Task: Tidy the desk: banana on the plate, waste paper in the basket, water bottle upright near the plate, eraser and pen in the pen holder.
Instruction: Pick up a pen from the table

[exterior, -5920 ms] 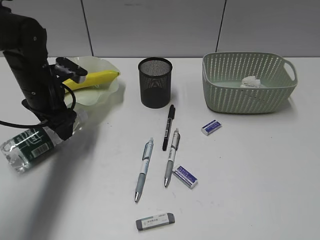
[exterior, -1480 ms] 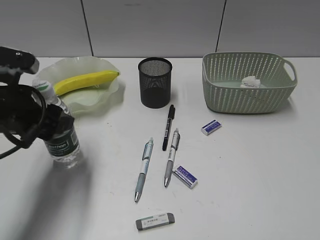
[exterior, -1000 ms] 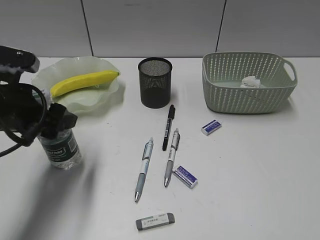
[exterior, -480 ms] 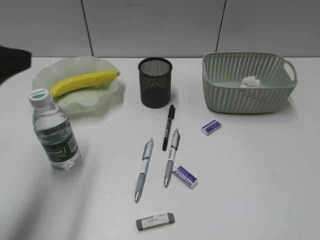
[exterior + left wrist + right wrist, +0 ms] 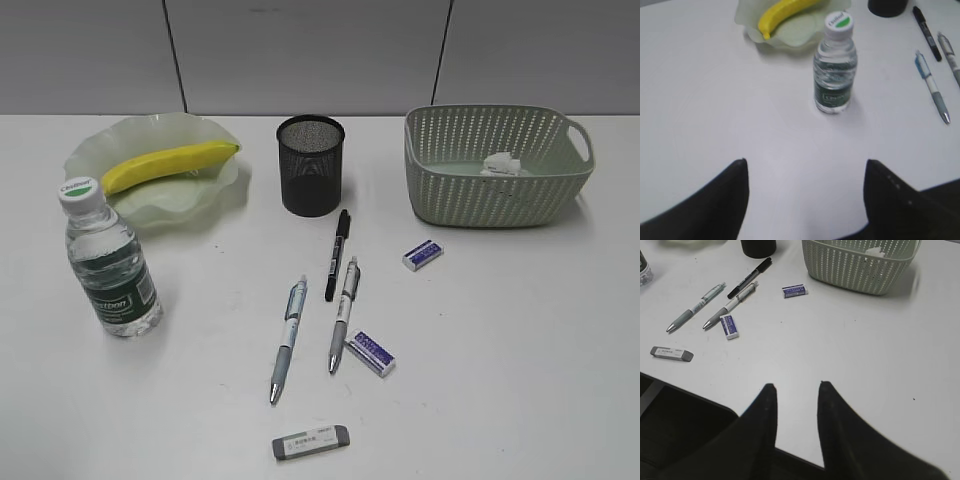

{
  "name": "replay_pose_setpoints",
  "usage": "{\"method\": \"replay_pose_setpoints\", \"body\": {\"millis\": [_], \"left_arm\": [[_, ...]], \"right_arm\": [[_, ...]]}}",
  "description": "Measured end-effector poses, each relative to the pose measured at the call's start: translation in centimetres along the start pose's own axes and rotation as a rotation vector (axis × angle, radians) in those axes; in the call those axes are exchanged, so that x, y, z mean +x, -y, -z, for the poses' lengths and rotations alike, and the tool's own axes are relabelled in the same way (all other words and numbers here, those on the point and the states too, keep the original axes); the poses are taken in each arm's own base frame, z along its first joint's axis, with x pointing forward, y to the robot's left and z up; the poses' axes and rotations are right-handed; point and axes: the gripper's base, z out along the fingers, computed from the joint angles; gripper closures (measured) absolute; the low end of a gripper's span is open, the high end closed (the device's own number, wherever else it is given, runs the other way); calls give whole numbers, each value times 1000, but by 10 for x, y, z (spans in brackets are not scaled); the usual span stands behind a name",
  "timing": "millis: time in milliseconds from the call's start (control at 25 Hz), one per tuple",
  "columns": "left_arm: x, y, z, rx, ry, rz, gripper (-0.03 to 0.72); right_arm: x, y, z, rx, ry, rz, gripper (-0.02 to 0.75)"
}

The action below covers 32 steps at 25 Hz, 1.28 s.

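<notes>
Left hand (image 5: 805, 170) hangs over bare white surface (image 5: 520, 350) with its two dark fingers spread wide apart and nothing between them; the small clear plastic water bottle with a dark green label and green-topped white cap (image 5: 107, 260) stands well ahead of it. Right hand (image 5: 796, 390) hangs well above the surface, its fingers a narrow gap apart and empty.

The bottle is upright, long axis vertical, cap up, just in front of the pale green translucent plate with a ruffled rim (image 5: 215, 190). A ripe yellow banana (image 5: 170, 165) lies across that plate, long axis running left to right, its dark tip toward the black mesh cylindrical pen holder (image 5: 310, 165). A crumpled white wad of waste paper (image 5: 500, 163) rests inside the sage green perforated basket (image 5: 480, 195).

On the surface in front of the holder lie a black marker (image 5: 336, 253) and two grey-and-white click pens (image 5: 288, 338), all pointing roughly away from the camera. Two white-and-blue erasers (image 5: 371, 353) and a grey one (image 5: 311, 442) lie near them.

Nearly six seconds ago the bottle lay on its side between the left hand's open fingers; half a second ago the dark arm was still at the left edge, and now it has left the exterior view.
</notes>
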Motion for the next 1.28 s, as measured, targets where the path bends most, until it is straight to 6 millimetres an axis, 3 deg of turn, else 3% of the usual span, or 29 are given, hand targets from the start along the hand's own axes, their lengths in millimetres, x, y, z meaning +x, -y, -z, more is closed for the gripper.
{"method": "replay_pose_setpoints", "body": {"millis": [160,320,520,720,1000,1120,1280], "left_arm": [[20,7,19,29,-24,3,176],[39,11,24,22,4,-5,224],[49,13,36,6,101,-14,240],[52,14,34,0,161,-9,241],[52,14,34,-2,174,-8,241],[52,14,35,-3,179,-9,241],[52,14,34,-2,177,-9,241]], "right_arm": [[0,0,-1,0,-4,0,500],[-6,0,-10,0,-62,-2,500],[-48,-2,-37,-39,-65,8,500],[-100,-8,-101,-133,-193,-19,496],[-156,-20,-216,-211,-422,-89,392],[-163,-39,-266,-222,-553,-125,384],[-155,-69,-327,-118,-781,-180,384]]}}
